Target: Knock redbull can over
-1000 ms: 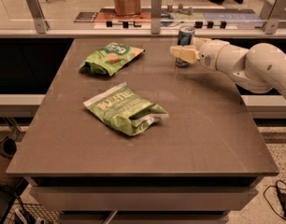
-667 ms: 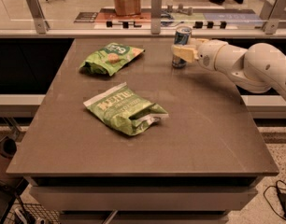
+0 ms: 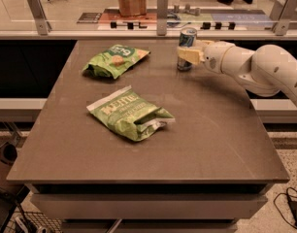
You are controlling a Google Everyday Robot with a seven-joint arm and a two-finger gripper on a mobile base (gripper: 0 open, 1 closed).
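Observation:
The redbull can (image 3: 187, 40) is a slim blue and silver can with a metal top. It stands near the table's far edge, right of centre, tilting slightly to the right. My gripper (image 3: 187, 55) reaches in from the right on a white arm (image 3: 257, 67). Its pale fingers press against the can's lower right side and hide part of the can's middle.
A green chip bag (image 3: 115, 60) lies at the far left of the brown table (image 3: 211, 130). A second green chip bag (image 3: 131, 114) lies near the middle. A glass rail with posts (image 3: 161, 6) runs behind the table's far edge.
My gripper has moved left against the can. The can has shifted left with it and now leans a little.

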